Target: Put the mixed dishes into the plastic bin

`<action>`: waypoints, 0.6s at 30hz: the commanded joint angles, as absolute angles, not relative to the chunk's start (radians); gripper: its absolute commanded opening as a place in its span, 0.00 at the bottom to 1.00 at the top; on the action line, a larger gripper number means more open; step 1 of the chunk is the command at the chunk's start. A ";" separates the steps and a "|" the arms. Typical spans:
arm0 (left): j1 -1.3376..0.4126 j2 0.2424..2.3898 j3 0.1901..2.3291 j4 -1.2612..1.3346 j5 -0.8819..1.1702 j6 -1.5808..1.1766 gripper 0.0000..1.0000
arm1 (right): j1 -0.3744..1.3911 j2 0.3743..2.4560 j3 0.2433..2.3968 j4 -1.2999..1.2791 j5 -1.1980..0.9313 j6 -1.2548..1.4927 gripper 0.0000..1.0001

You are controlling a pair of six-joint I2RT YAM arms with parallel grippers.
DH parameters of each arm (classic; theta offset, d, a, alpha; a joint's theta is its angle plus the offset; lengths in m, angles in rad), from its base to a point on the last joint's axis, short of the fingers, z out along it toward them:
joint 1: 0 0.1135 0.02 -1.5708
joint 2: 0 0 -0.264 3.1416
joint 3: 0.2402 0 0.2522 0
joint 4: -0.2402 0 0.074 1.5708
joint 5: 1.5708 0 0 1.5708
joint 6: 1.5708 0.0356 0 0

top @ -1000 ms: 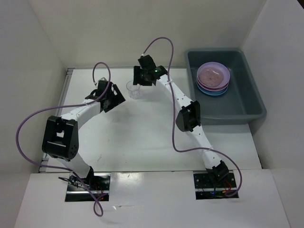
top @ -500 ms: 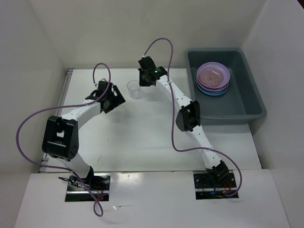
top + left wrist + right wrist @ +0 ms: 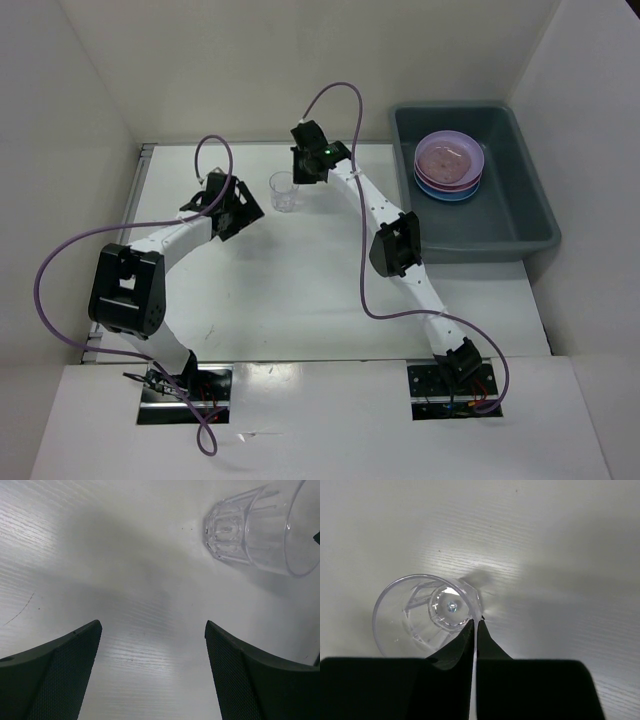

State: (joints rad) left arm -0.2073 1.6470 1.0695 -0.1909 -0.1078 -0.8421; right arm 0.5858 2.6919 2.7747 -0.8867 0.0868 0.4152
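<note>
- Top external view: a white table (image 3: 300,290) with two white and black arms reaching away from the near edge.
- A small clear cup (image 3: 283,190) stands upright on the table near the far edge, between the two arm tips.
- The right gripper (image 3: 300,175) is at the cup's right rim.
- Right wrist view: looking down into the cup (image 3: 427,617), the right gripper (image 3: 475,626) has its two fingers pressed almost together. They pinch the cup's thin wall, one finger inside and one outside.
- The left gripper (image 3: 243,208) sits just left of the cup, not touching it.
- Left wrist view: the left gripper (image 3: 152,630) has its fingers spread wide over bare table, holding nothing. The cup (image 3: 250,530) is ahead and to the right of them.
- A grey-blue plastic bin (image 3: 480,245) stands at the table's right side, well apart from the cup.
- Inside the bin, toward its far end, lies a stack of round plates (image 3: 449,160): pink on top, purple under it, blue at the bottom.
</note>
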 commanded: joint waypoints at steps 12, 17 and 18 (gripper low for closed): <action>-0.207 1.601 1.012 -0.143 -0.127 -0.905 0.91 | 0.566 2.406 2.676 -0.994 0.182 0.374 0.00; -0.207 1.601 1.003 -0.124 -0.118 -0.916 0.91 | 0.499 2.151 2.400 -0.991 0.366 0.364 0.00; -0.207 1.601 1.003 -0.115 -0.118 -0.925 0.91 | 0.482 2.110 2.294 -0.968 0.377 0.354 0.00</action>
State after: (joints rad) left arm -0.2073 1.6413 1.0088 -0.1596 -0.1139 -0.8970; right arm 0.5549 2.3245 2.4134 -0.9951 0.2420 0.3744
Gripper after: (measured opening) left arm 0.911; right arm 0.009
